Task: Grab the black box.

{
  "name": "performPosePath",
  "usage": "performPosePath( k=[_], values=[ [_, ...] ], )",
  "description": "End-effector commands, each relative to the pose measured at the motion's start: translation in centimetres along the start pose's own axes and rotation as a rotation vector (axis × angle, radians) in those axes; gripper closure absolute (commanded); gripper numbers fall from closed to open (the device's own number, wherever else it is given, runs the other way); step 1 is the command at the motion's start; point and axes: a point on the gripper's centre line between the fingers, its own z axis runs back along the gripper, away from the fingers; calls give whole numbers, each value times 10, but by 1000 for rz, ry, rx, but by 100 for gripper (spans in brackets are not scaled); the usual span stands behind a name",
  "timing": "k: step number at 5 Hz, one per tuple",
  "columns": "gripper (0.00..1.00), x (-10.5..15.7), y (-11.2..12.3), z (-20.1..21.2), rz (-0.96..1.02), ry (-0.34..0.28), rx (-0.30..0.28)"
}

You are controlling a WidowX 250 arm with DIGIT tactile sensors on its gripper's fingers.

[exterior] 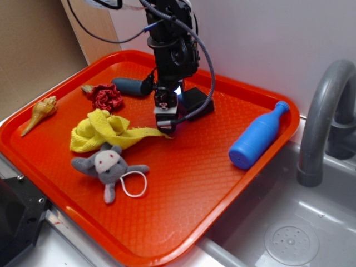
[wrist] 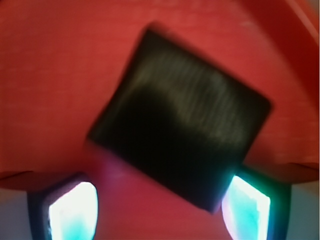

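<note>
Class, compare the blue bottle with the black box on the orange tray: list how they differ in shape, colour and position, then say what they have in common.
Shape: the blue bottle is a long cylinder with a narrow neck; the black box is flat and squarish.
Colour: the bottle is bright blue, the box black with a faint sheen.
Position: the bottle lies on its side near the tray's sink-side edge, in the open; the box sits at the back, partly behind the end effector.
Both rest on the orange tray.
</note>
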Motion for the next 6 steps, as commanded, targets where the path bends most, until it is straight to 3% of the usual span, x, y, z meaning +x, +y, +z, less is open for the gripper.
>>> performPosePath(
  k=[1,2,3,5,6],
  values=[
    [0,5,3,36,-104,-126,68],
    [0,-3,5,87,-119,-216,142],
    [0,-6,15,132,-178,-249,151],
    [0,19,17,101,-371,-179,76],
    [0,28,6,82,-625,-73,110]
  ],
)
